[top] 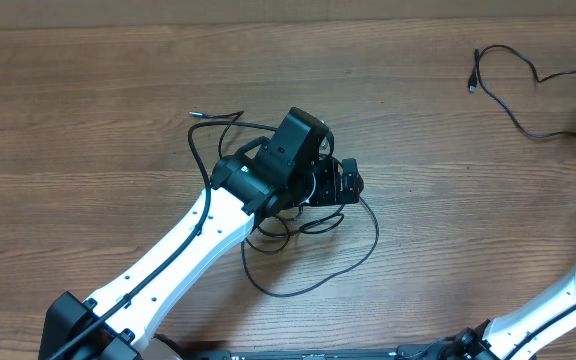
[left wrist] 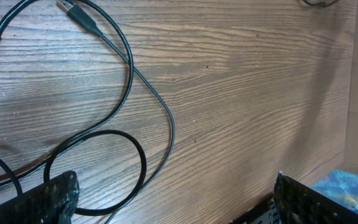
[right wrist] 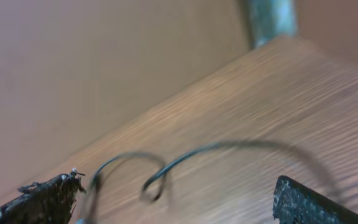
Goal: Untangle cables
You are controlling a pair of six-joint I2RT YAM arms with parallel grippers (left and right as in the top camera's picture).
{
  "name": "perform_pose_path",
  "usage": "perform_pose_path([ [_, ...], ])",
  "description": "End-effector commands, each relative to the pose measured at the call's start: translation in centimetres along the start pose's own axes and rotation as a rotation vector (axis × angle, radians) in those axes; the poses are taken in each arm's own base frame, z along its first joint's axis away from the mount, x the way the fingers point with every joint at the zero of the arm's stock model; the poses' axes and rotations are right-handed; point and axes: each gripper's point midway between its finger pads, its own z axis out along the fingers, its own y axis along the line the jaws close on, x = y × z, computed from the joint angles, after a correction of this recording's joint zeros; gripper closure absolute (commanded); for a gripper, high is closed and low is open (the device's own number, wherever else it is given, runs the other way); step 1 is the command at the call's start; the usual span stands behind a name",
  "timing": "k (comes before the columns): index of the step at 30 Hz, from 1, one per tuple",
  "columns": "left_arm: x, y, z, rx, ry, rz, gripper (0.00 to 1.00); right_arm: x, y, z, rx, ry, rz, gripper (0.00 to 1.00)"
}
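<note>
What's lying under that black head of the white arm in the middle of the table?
Loops of thin black cable spread on the wooden table. From above, the left arm covers the tangle's middle, so how it knots there cannot be seen.

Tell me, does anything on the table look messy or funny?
Yes. The black cables lie in a tangled heap of loops mid-table, under the left arm. A lone cable lies apart at the far right edge. Nothing looks broken.

A thin black cable (right wrist: 185, 155) lies in loose loops on the wooden table (right wrist: 291, 87), blurred. The right gripper (right wrist: 178, 200) stands over it, fingers wide apart.
</note>
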Motion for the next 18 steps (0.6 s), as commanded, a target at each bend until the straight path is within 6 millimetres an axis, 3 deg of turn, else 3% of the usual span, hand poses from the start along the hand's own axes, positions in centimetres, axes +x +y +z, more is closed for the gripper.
perform_pose_path([
  [1, -0.6, -0.2, -0.2, -0.001, -0.017, 0.024, 0.0, -0.4, 3.1, -0.7, -0.142, 0.041, -0.023, 0.0],
  [6, -0.6, -0.2, -0.2, 0.0, -0.017, 0.024, 0.0, 0.3, 6.2, -2.5, -0.152, 0.144, -0.144, 0.0],
  [11, -0.6, -0.2, -0.2, 0.0, -0.017, 0.024, 0.0, 1.4, 7.7, -3.7, -0.033, 0.254, -0.26, 0.0],
  [18, -0.6, -0.2, -0.2, 0.0, -0.017, 0.024, 0.0, 6.3, 9.6, -4.2, 0.1, 0.484, -0.354, 0.0],
])
